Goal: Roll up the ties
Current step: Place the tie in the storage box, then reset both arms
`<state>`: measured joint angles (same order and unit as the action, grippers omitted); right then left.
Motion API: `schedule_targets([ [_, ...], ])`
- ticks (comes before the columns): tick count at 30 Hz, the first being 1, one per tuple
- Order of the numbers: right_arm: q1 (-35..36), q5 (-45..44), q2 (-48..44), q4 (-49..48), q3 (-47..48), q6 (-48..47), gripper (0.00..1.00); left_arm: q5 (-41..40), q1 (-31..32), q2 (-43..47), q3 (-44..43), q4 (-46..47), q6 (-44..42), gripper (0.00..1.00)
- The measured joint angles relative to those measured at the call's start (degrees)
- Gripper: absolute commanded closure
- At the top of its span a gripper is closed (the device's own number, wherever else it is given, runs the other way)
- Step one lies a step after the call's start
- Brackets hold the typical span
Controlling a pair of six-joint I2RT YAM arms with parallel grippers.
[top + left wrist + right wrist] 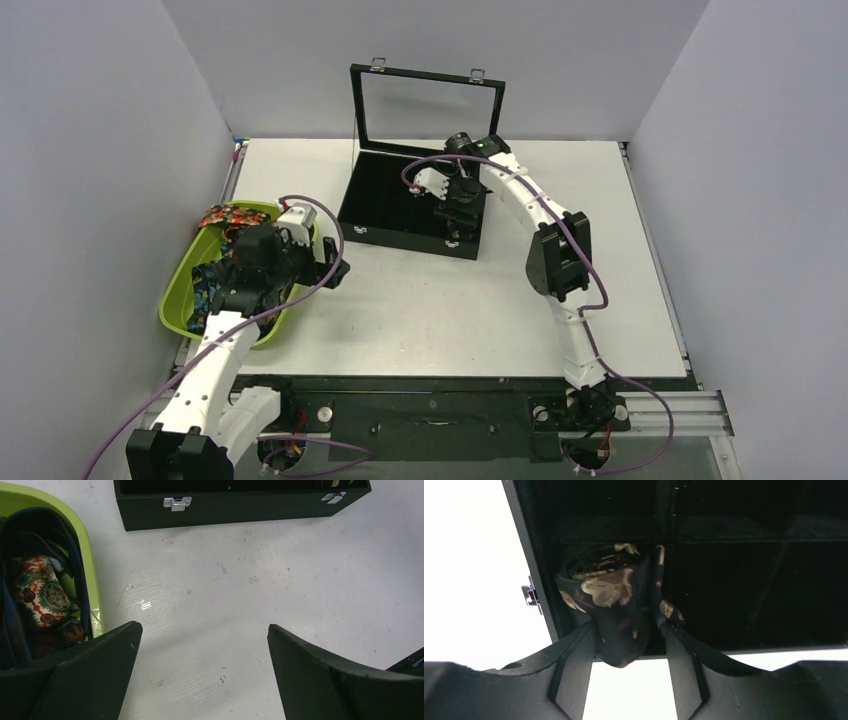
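My right gripper (455, 212) hangs over the near right part of the black box (400, 205). In the right wrist view it (626, 630) is letting go of a rolled dark tie with tan-gold florals (611, 600) at a box compartment (704, 530). Several more patterned ties (225, 215) lie in the green basket (175, 305). One with a red and teal print (40, 592) shows in the left wrist view. My left gripper (202, 630) is open and empty above bare table beside the basket's right rim (92, 565); from above it (335, 270) is right of the basket.
The box's glass lid (430, 105) stands open at the back. Its front wall with two metal latches (177, 502) faces my left gripper. Grey walls enclose the table on three sides. Purple cables (330, 240) loop over both arms.
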<state>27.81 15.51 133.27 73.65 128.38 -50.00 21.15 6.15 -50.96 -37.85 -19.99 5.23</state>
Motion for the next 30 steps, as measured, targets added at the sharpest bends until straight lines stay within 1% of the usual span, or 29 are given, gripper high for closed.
schedule_targets([
  [1, -0.2, 0.0, -0.6, -0.4, 0.0, 0.9, 0.47, 0.0, 0.0, -0.5, -0.7, -0.1, -0.2, 0.04],
  [5, -1.1, 0.4, -5.3, -2.1, 0.0, 5.2, 0.32, -1.2, 0.0, -4.1, -4.4, -0.1, -0.4, 0.04],
  [6, -1.3, 0.4, -7.0, -2.6, 0.0, 6.3, 0.26, -1.6, 0.0, -5.3, -5.7, -0.2, -0.4, 0.03],
  [10, -2.8, 0.8, -16.0, -5.2, -0.5, 11.0, 0.23, -3.6, 0.0, -9.0, -10.1, -0.6, -1.0, 0.03],
  [13, -4.8, 0.9, -24.3, -8.9, -3.5, 15.5, 0.22, -4.3, 0.0, -12.4, -15.4, -2.3, -2.0, 0.03],
  [17, -10.1, -1.6, -36.7, -16.8, -13.0, 24.0, 0.21, -4.1, 0.0, -19.5, -25.9, -6.1, -4.9, 0.03],
  [20, -15.9, -1.7, -43.9, -20.9, -20.3, 29.2, 0.21, -5.0, 0.0, -23.7, -30.8, -6.8, -5.4, 0.03],
  [23, -23.0, -1.1, -50.4, -24.3, -29.6, 33.2, 0.21, -7.0, 0.0, -26.1, -32.9, -7.5, -4.3, 0.03],
  [26, -29.2, -0.9, -55.7, -26.0, -40.3, 36.2, 0.21, -9.8, 0.0, -26.9, -32.9, -7.4, -3.6, 0.03],
  [30, -32.4, -0.9, -61.2, -27.4, -53.9, 38.8, 0.21, -14.5, 0.1, -26.9, -32.5, -7.4, -3.4, 0.03],
])
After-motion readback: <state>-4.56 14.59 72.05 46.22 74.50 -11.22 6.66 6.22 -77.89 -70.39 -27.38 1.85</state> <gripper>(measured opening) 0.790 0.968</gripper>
